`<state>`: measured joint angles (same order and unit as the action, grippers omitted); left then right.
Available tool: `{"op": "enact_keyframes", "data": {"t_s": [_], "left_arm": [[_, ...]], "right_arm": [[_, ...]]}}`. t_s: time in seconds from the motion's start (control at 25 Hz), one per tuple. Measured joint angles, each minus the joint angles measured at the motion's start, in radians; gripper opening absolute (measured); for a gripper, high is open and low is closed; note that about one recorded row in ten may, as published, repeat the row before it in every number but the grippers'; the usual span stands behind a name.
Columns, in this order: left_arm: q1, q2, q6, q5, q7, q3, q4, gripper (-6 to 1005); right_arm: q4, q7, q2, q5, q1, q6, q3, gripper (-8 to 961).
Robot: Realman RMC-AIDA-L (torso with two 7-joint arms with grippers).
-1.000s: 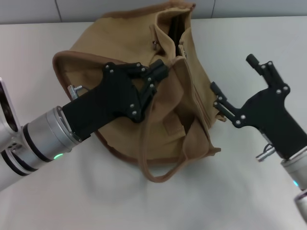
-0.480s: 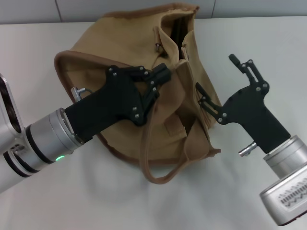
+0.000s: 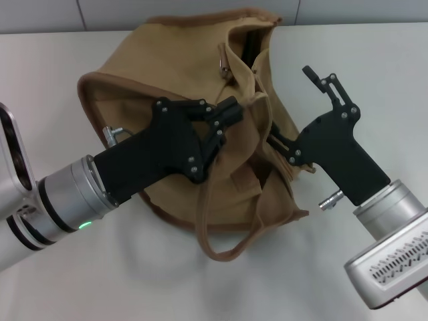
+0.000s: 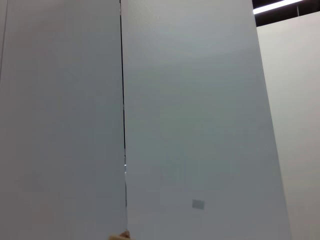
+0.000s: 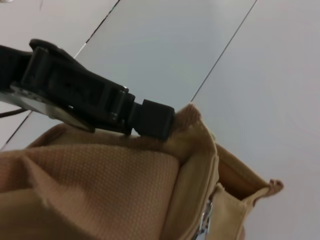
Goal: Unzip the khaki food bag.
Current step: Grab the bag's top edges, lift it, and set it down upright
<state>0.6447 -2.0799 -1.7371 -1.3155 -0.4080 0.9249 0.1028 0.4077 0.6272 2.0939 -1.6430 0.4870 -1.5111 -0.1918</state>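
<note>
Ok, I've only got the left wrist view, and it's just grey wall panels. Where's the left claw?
Observer: In the head view, the left claw is pinched shut on a fold of the khaki food bag near its top.
Operator: And the right one?
Observer: The right claw is open beside the bag, with its lower finger against the fabric.
Operator: Zipper pull?
Observer: The metal pull hangs free near the bag's far end, in neither claw.
</note>
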Motion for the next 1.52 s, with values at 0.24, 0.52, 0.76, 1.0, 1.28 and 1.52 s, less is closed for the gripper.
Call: {"op": "enact_keyframes", "data": {"t_s": [0.24,0.52,0.76,1.0,1.28,1.52], "left_arm": [[0.001,0.000,-0.002,-0.004,0.000,0.000,0.002,37],[0.001,0.000,-0.002,-0.006,0.000,0.001,0.002,40],[0.001,0.000,-0.001,-0.006,0.000,0.004,0.003,42],[0.001,0.000,-0.002,-0.006,0.000,0.001,0.010,45],[0.001,0.000,0.001,-0.005,0.000,0.000,0.014,48],[-0.004,0.000,-0.003,-0.005,0.000,0.000,0.014,50]], "right_arm": [[0.020,0.035,0.000,-0.001,0.011,-0.001,0.012,825],[0.024,0.029,0.000,-0.002,0.004,-0.006,0.034,822],[0.039,0.027,0.000,-0.002,0.002,-0.008,0.048,796],[0.040,0.027,0.000,-0.022,0.004,-0.008,0.043,770],[0.033,0.027,0.000,-0.050,0.000,-0.007,0.047,632],[0.020,0.027,0.000,-0.044,-0.004,0.026,0.049,418]]}}
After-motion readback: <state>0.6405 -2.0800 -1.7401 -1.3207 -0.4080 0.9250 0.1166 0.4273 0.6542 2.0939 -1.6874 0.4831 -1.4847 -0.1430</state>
